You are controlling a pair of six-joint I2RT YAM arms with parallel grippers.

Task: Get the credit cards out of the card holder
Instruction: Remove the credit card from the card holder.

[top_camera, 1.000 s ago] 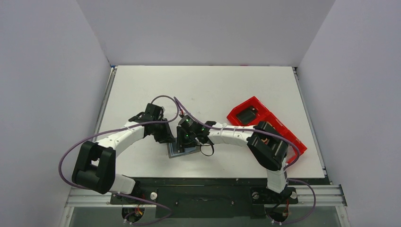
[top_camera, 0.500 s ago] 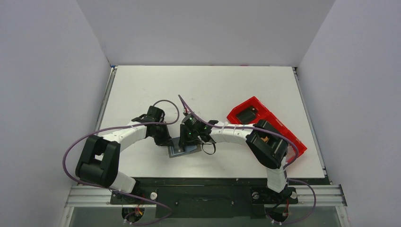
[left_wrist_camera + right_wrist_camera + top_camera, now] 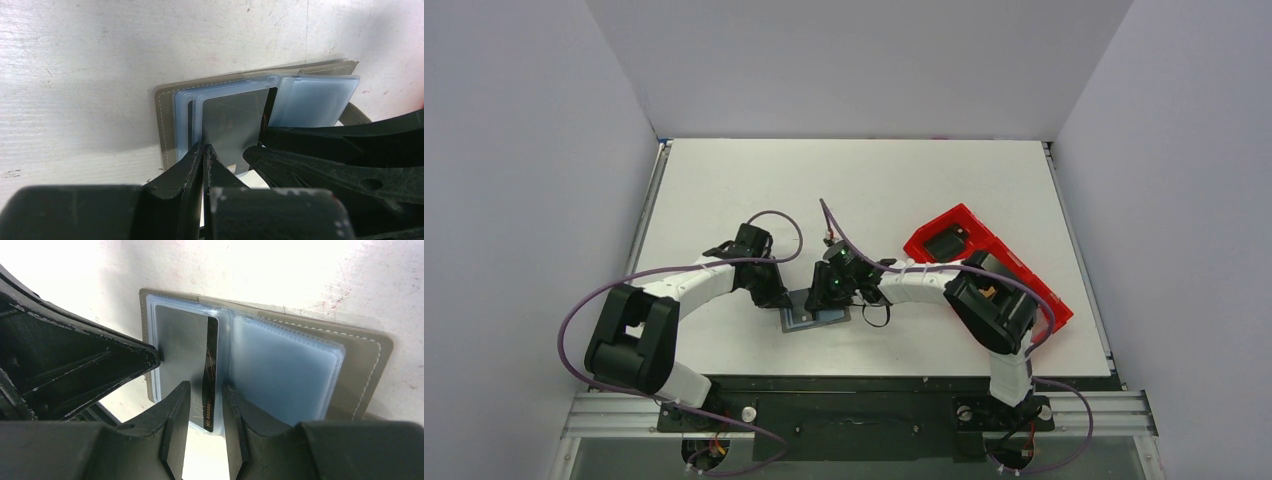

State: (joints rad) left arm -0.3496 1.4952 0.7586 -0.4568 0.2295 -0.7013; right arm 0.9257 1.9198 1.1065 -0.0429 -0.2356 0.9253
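Observation:
The card holder (image 3: 814,319) lies open on the table, taupe outside (image 3: 372,365) with blue-grey clear sleeves (image 3: 310,100). A credit card (image 3: 180,347) sits in its left sleeve. It looks shiny grey, with a dark strip bearing a gold number (image 3: 212,375). Its near end lies inside the clear sleeve. My right gripper (image 3: 206,386) is open, one finger on each side of that dark strip, with a small gap. My left gripper (image 3: 205,148) is shut, its tips pressing on the holder's left half. In the top view the left gripper (image 3: 781,297) and right gripper (image 3: 827,299) meet over the holder.
A long red tray (image 3: 1024,275) lies at the right with a black block (image 3: 946,243) in its far end. The right arm's elbow covers part of it, and a bit of orange (image 3: 987,292) shows there. Grey walls close in the table on three sides.
The right wrist has shifted a little to the right over the card holder. The left arm drew in slightly a second ago and has since stayed still. The holder has not moved.

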